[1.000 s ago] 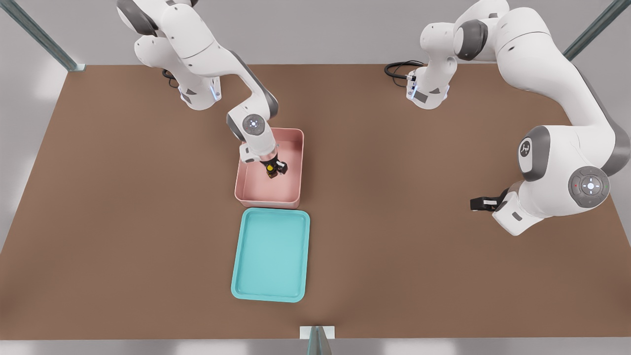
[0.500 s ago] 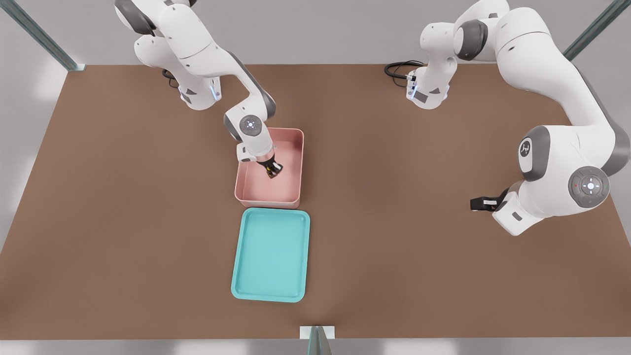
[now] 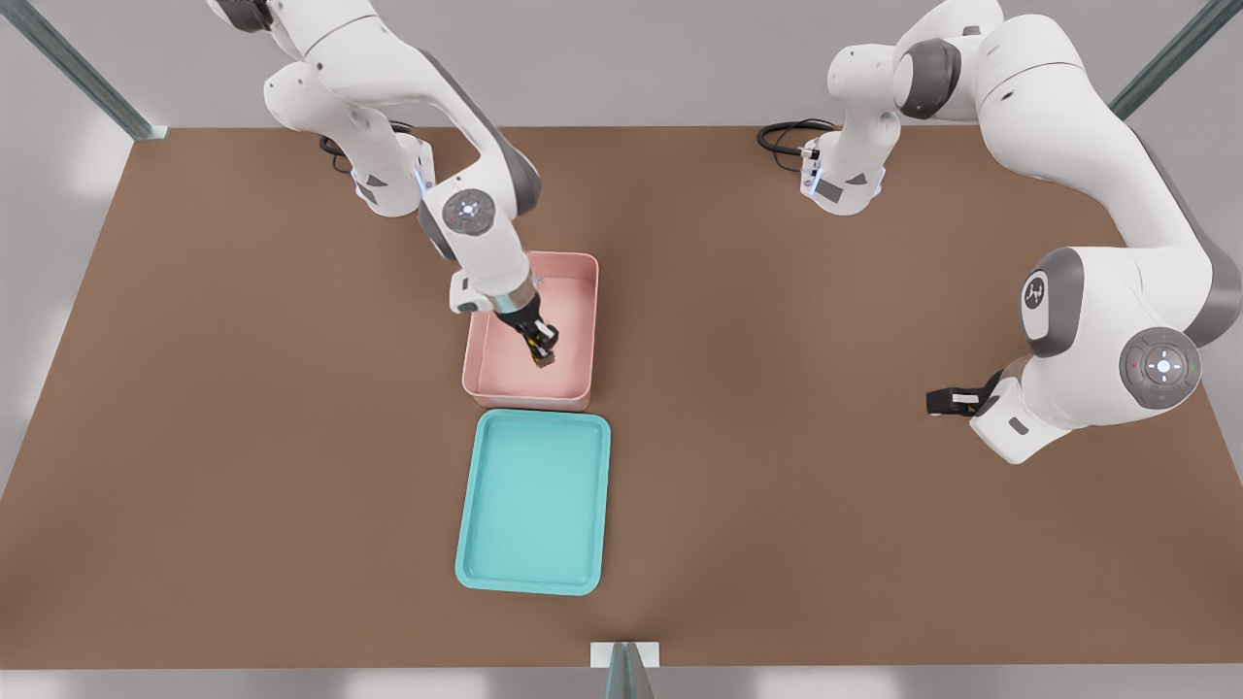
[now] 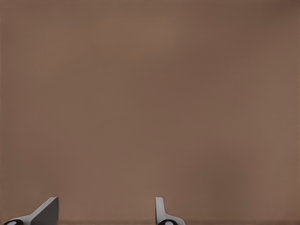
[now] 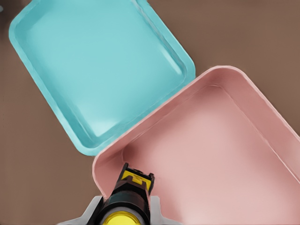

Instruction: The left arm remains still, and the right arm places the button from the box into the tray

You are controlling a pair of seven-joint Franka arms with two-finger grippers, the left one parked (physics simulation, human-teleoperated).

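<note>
Above the pink box (image 3: pixel 580 320), gripper (image 3: pixel 543 355) clasping the button (image 5: pixel 121 216); teal tray (image 3: pixel 532 577) bare.

Table: a plain brown tabletop (image 3: pixel 874 544) is seen filling most of the front view; in the left wrist view nothing but this same brown surface (image 4: pixel 150 93) is shown.
Wall: a pale grey backdrop (image 3: pixel 631 58) is set behind the table's far edge.
Surround: light grey ground (image 3: pixel 39 291) is seen past the table's side edges.
Frame: slanted metal posts are placed at the table's far corners (image 3: pixel 78 68) (image 3: pixel 1165 58), and one post (image 3: pixel 624 670) at the middle of its near edge.
Light: the table is lit softly and evenly.
</note>
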